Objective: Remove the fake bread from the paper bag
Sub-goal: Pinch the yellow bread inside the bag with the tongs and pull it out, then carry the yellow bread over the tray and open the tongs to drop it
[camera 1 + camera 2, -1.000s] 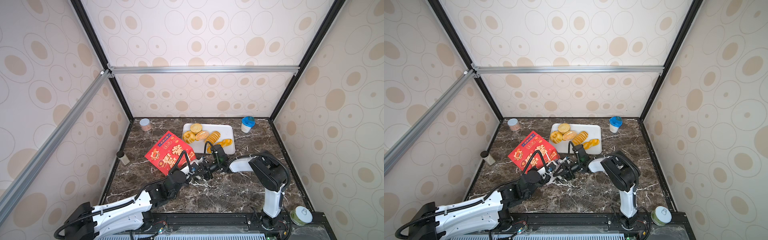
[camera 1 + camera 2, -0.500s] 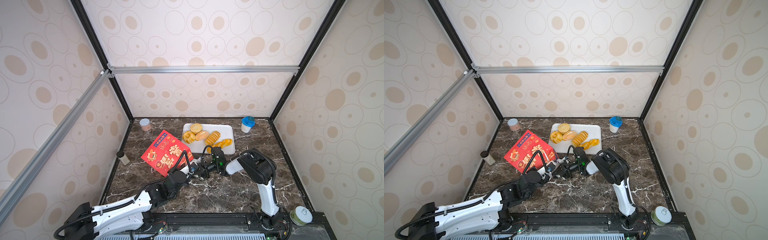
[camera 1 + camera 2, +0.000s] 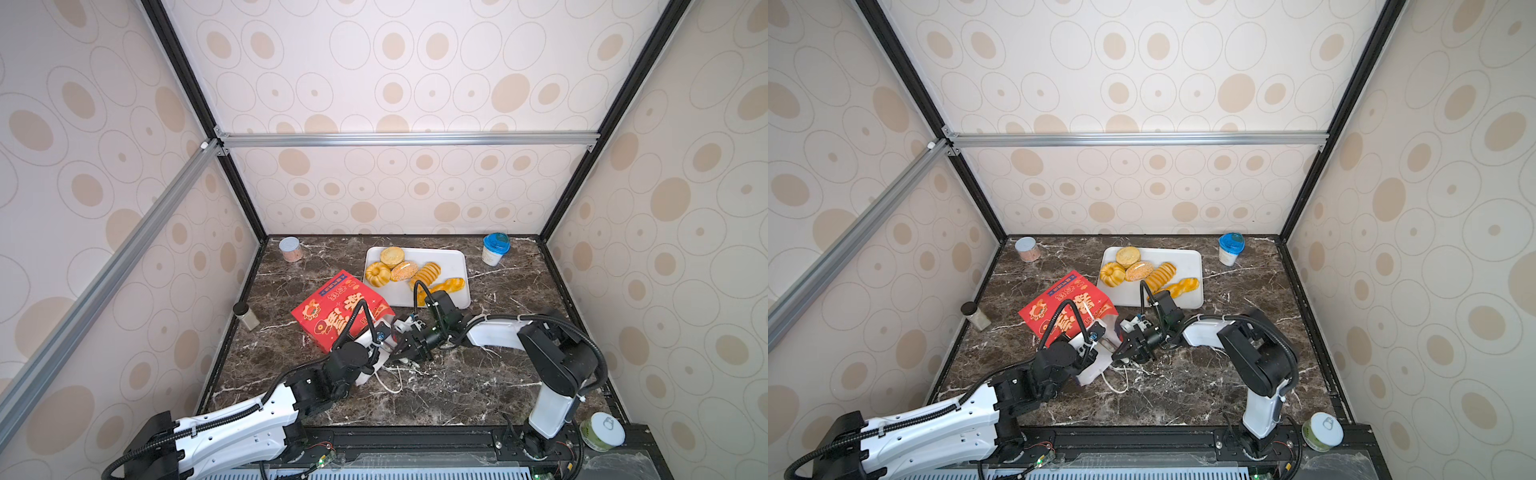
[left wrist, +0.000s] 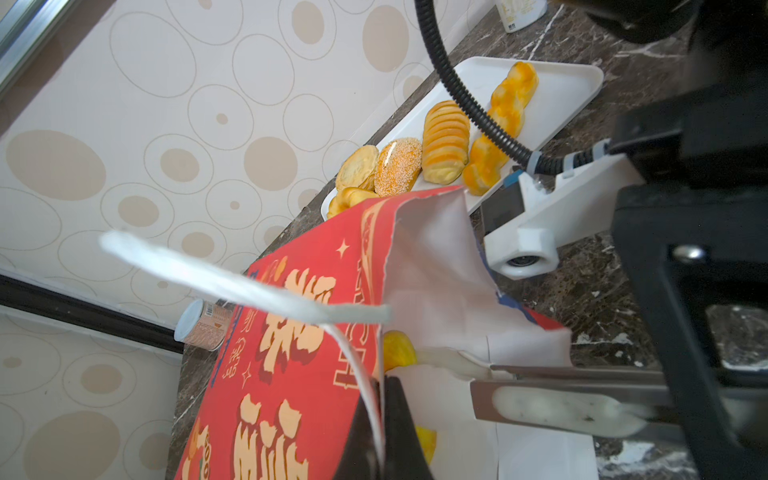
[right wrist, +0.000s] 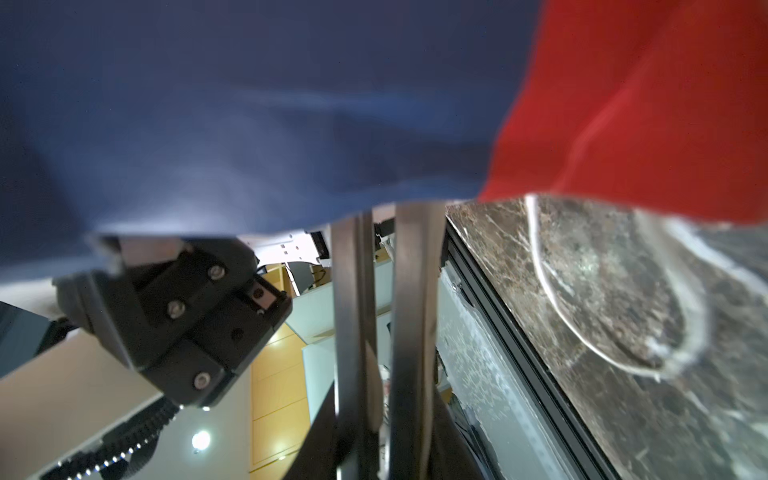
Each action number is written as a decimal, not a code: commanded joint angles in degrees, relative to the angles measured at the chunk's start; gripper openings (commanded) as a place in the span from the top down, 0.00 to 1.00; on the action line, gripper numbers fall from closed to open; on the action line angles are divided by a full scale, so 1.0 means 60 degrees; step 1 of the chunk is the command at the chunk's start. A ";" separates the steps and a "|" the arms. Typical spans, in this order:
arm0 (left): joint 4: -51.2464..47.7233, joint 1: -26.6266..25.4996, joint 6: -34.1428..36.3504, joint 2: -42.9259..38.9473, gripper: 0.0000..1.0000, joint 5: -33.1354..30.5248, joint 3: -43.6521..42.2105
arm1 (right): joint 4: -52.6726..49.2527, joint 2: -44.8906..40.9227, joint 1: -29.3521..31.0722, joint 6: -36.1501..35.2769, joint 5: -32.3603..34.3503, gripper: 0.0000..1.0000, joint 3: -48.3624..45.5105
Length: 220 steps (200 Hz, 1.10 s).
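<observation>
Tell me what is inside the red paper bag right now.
Through the open mouth of the paper bag, the left wrist view shows an orange-yellow bread against the white lining. Anything deeper is hidden by red paper.

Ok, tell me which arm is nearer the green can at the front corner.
Right. The right arm stands with its base just beside the green can; the left arm comes in from the opposite front corner, well away from it.
</observation>
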 commanded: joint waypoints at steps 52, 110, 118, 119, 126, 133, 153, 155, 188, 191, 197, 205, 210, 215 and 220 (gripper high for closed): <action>0.0093 0.2398 -0.1723 0.0188 1.00 0.1792 0.1107 | -0.4064 -0.1086 -0.0042 -0.2897 0.0652 1.00 0.0794; 0.0128 0.2971 -0.2195 0.1050 1.00 0.2175 0.1302 | -0.4890 -0.2097 -0.0121 -0.3462 0.1659 1.00 0.1138; 0.0127 0.3029 -0.2327 0.1129 1.00 0.2088 0.1378 | -0.4890 -0.2245 -0.0199 -0.3468 0.1730 1.00 0.1132; 0.0129 0.3037 -0.2345 0.1131 1.00 0.2068 0.1384 | -0.4892 -0.2271 -0.0212 -0.3468 0.1735 1.00 0.1132; 0.0076 0.3111 -0.2476 0.1187 1.00 0.1909 0.1446 | -0.4924 -0.2409 -0.0275 -0.3476 0.1822 1.00 0.1146; 0.0071 0.3226 -0.2604 0.1236 1.00 0.1796 0.1511 | -0.5022 -0.2530 -0.0375 -0.3507 0.1858 1.00 0.1146; 0.0183 0.3631 -0.2935 0.1343 1.00 0.1816 0.1614 | -0.5541 -0.2886 -0.0746 -0.3802 0.1924 1.00 0.1146; 0.0187 0.3665 -0.2957 0.1358 1.00 0.1826 0.1618 | -0.5580 -0.2942 -0.0783 -0.3834 0.1929 1.00 0.1135; 0.0324 0.4002 -0.2981 0.1824 1.00 0.1580 0.1852 | -0.5476 -0.3860 -0.1844 -0.3575 0.1495 1.00 0.0630; 0.0352 0.4019 -0.2959 0.1879 1.00 0.1536 0.1878 | -0.5447 -0.3944 -0.1960 -0.3537 0.1447 1.00 0.0571; 0.0375 0.4067 -0.2926 0.1948 1.00 0.1472 0.1907 | -0.5445 -0.4089 -0.2196 -0.3516 0.1365 1.00 0.0504; 0.0418 0.4129 -0.2877 0.2004 1.00 0.1397 0.1944 | -0.5510 -0.4276 -0.2528 -0.3521 0.1219 1.00 0.0401; 0.0464 0.4164 -0.2851 0.2023 1.00 0.1376 0.1937 | -0.5565 -0.4406 -0.2741 -0.3525 0.1166 1.00 0.0363; 0.0491 0.4224 -0.2827 0.2020 1.00 0.1375 0.1946 | -0.5582 -0.4528 -0.2948 -0.3495 0.1079 1.00 0.0288; 0.0517 0.4276 -0.2807 0.2014 1.00 0.1397 0.1938 | -0.5535 -0.4639 -0.3155 -0.3452 0.0994 1.00 0.0246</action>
